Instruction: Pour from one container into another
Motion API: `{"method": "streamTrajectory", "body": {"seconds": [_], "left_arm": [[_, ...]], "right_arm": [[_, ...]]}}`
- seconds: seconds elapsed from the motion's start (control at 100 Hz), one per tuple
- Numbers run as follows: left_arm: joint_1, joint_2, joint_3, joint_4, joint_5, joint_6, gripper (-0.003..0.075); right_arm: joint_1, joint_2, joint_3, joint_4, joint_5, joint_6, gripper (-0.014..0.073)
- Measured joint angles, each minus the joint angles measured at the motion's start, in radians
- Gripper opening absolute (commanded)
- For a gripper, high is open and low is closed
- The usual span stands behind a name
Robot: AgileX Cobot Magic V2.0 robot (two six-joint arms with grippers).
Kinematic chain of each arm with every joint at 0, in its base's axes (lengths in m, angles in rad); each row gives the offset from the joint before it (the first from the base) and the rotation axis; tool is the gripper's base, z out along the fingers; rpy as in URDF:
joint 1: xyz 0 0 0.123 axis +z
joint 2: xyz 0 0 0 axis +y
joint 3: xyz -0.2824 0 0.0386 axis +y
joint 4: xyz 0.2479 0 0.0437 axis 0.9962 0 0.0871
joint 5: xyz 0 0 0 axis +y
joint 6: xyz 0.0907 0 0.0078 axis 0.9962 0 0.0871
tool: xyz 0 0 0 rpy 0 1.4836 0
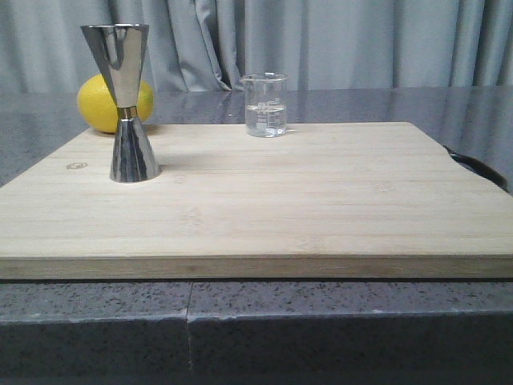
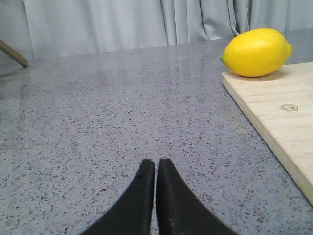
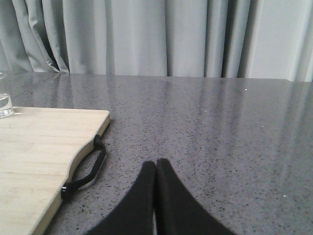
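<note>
both my claws rest low over bare surface, off the board. left claw (image 2: pixel 156 169) pressed together, empty; right claw (image 3: pixel 156 169) pressed together, empty. neither shows in the front view.

glass beaker (image 1: pixel 264 105) stands upright toward the board's far edge, about 12 o'clock from board centre, partly filled with clear liquid. steel jigger (image 1: pixel 128 103) stands upright at roughly 9 to 10 o'clock, well apart from the beaker. lemon (image 1: pixel 102 103) sits just behind the jigger, at the board's far left corner.

risks, as i judge them:
- beaker is thin, smooth glass; a hard pinch could slip or crack it, a loose one could let it rotate mid-tilt.
- jigger is tall on a small flared foot, narrow brass-toned waist. a nudge from the beaker lip or my claw could tip it.
- its top cone opening is small; pouring fast or off-centre would spill over the wood.
- lemon close behind leaves little room to approach from that side.

materials: bamboo cutting board (image 1: pixel 321 200), pale, fine straight grain, matte, with a black handle loop (image 3: pixel 85 174) on its right side. polished mirror steel hourglass. speckled grey stone surface (image 2: pixel 98 127), faintly glossy. grey curtain (image 3: pixel 146 34) folds behind.
</note>
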Motion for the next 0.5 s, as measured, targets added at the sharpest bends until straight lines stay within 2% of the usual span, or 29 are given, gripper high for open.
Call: {"method": "streamTrajectory", "body": {"seconds": [0.29, 0.5], "left_arm": [[0.000, 0.000, 0.000, 0.000, -0.008, 0.000, -0.0019], [0.000, 0.000, 0.000, -0.027, -0.076, 0.000, -0.0019]], "right_arm": [[0.000, 0.000, 0.000, 0.000, 0.000, 0.000, -0.0073], [0.000, 0.000, 0.000, 0.000, -0.005, 0.000, -0.0073]]}}
